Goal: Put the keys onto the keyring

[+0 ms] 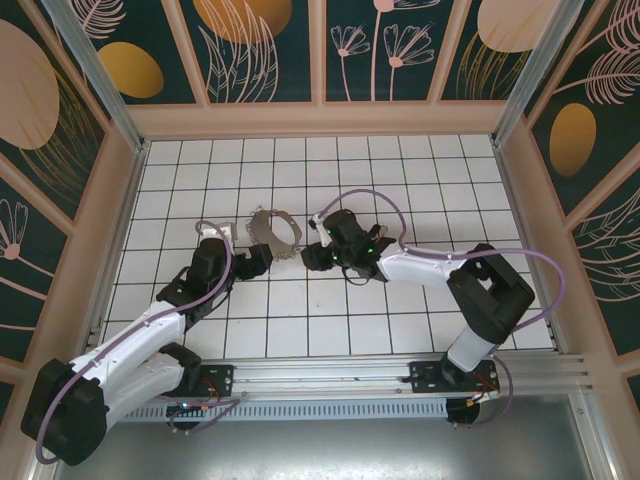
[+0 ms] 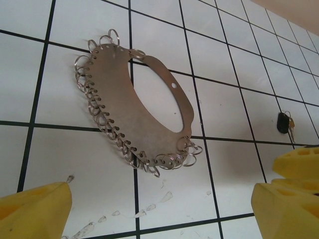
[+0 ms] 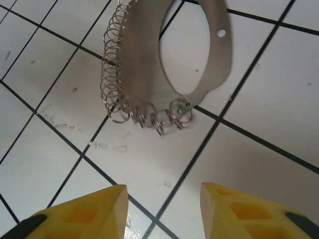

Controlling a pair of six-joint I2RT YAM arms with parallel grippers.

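Note:
The keyring [image 1: 262, 232] is a flat silvery crescent plate edged with several small split rings, lying on the white tiles. It shows in the left wrist view [image 2: 112, 99] and in the right wrist view [image 3: 142, 64]. The keys [image 2: 284, 122], a tiny dark cluster, lie on a tile off to the right of the keyring. My left gripper [image 2: 159, 214] stands open just short of the plate's ringed end, nothing between its yellow fingers [image 2: 35, 211]. My right gripper [image 3: 162, 199] is open too, hovering over bare tile just short of the plate's ringed end.
Both arms meet mid-table, the left gripper [image 1: 262, 262] and the right gripper [image 1: 314, 256] on either side of the plate. Wooden walls [image 1: 320, 120] box in the tiled floor. Small scuffs mark the tiles [image 2: 149, 206] near the plate.

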